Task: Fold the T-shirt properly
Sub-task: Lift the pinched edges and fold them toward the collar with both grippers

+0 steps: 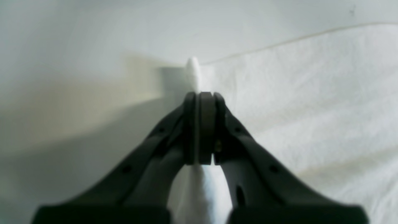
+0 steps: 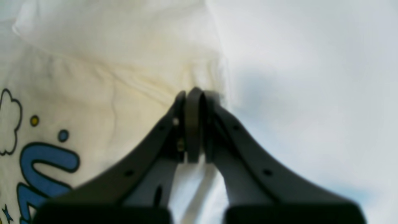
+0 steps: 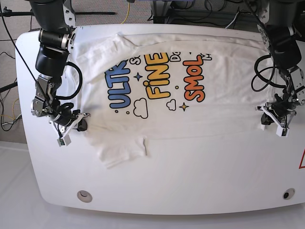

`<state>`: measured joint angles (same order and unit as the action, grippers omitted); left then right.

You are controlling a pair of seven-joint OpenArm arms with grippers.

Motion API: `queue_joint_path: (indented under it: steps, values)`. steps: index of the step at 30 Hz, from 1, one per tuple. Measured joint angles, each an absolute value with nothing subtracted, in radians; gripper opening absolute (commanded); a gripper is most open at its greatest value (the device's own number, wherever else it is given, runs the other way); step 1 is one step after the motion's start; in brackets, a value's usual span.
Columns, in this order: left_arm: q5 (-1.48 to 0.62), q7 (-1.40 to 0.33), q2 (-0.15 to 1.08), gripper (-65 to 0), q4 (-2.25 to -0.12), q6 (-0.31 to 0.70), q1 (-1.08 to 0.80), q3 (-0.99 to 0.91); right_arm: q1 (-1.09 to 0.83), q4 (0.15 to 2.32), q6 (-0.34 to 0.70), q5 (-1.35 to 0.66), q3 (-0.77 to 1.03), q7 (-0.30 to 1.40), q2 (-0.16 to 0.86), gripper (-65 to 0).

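White T-shirt [image 3: 167, 95] edges between both arms' pinched fingers [image 1: 205, 124].

1. Printed on the front of the T-shirt [image 3: 190, 100], in blue cartoon capitals running up at a slant: "ULTR", further letters hidden in a fold.
2. Beside it in yellow: "FiNE".
3. Next in orange-red: "SMOL".
4. Small dark lettering near the fold above these words: too small to read.
5. In the right wrist view, a blue "U" and part of the next letter.
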<state>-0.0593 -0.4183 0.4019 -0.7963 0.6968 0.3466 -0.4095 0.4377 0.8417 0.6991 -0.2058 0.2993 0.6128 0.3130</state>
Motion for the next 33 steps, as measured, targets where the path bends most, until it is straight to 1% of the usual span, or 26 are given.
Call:
queue_joint_path:
  steps: [9, 14, 17, 21, 33]
  values:
    - [-0.06, -0.416, 0.408, -65.0, -0.765, 0.697, 0.377, -0.395, 0.428, 0.858, 0.699, -0.205, 0.304, 0.617, 0.313, -65.0]
    - [-0.06, -0.416, 0.408, -65.0, -0.762, 0.697, 0.382, -0.392, 0.419, 0.913, 0.697, -0.197, 0.304, 0.651, 0.313, -65.0]
    - [-0.057, -0.422, 0.406, -65.0, -0.786, 0.697, 0.367, -0.375, 0.411, 0.984, 0.7, -0.187, 0.304, 0.696, 0.313, -65.0]
    - [-0.056, -0.434, 0.403, -65.0, -0.81, 0.697, 0.353, -0.363, 0.413, 1.041, 0.7, -0.19, 0.312, 0.701, 0.313, -65.0]
    - [-0.067, -0.434, 0.393, -65.0, -0.957, 0.701, 0.315, -0.373, 0.376, 1.11, 0.7, -0.186, 0.361, 0.746, 0.315, -64.9]
